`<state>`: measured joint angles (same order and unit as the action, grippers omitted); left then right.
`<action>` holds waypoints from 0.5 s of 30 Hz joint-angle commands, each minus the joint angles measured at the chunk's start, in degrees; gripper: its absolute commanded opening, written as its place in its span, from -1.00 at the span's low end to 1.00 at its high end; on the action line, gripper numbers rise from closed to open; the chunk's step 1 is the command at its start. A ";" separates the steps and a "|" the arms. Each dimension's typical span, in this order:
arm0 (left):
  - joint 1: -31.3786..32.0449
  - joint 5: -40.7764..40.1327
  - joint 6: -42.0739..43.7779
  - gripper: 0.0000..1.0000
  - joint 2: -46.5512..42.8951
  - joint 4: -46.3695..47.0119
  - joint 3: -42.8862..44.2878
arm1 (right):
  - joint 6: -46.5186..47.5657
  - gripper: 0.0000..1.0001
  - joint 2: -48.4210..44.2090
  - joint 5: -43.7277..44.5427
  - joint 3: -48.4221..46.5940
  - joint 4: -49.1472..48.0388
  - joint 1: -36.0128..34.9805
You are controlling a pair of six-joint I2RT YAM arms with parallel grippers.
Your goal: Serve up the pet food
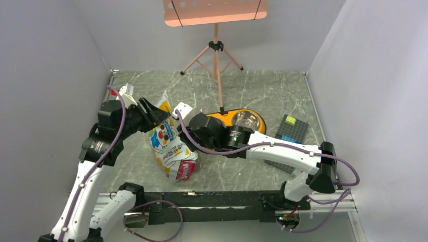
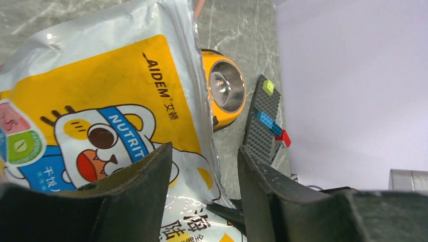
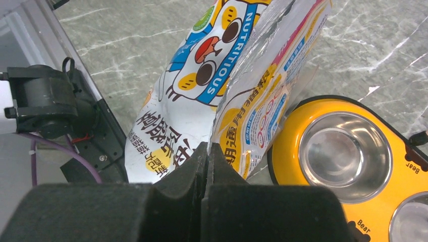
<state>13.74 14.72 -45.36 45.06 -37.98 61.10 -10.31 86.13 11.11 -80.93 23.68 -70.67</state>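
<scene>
The crinkly white-and-yellow pet food bag (image 1: 169,146) with its cartoon print and red bottom band stands on the table, left of the yellow feeder. No kibble shows. My left gripper (image 1: 153,114) is at the bag's top. In the left wrist view it (image 2: 204,148) is open, with the bag's (image 2: 101,75) side edge between its fingers. My right gripper (image 1: 185,132) is at the bag's right edge. In the right wrist view it (image 3: 207,147) is shut on the bag's (image 3: 202,101) side seam.
The yellow double-bowl feeder (image 1: 225,119) with empty steel bowls lies just right of the bag, partly under my right arm; it also shows in both wrist views (image 2: 207,58) (image 3: 313,206). A grey brick baseplate (image 1: 292,132) lies further right. A pink music stand (image 1: 216,50) stands at the back.
</scene>
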 commanded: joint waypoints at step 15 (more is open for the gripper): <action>3.74 1.07 3.13 -0.16 4.76 -0.81 2.46 | -1.56 -1.00 -5.70 -3.43 -2.21 -6.37 -0.36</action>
<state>16.84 16.51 -43.46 50.50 -37.98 61.25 -11.00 86.13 9.96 -80.93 23.59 -70.54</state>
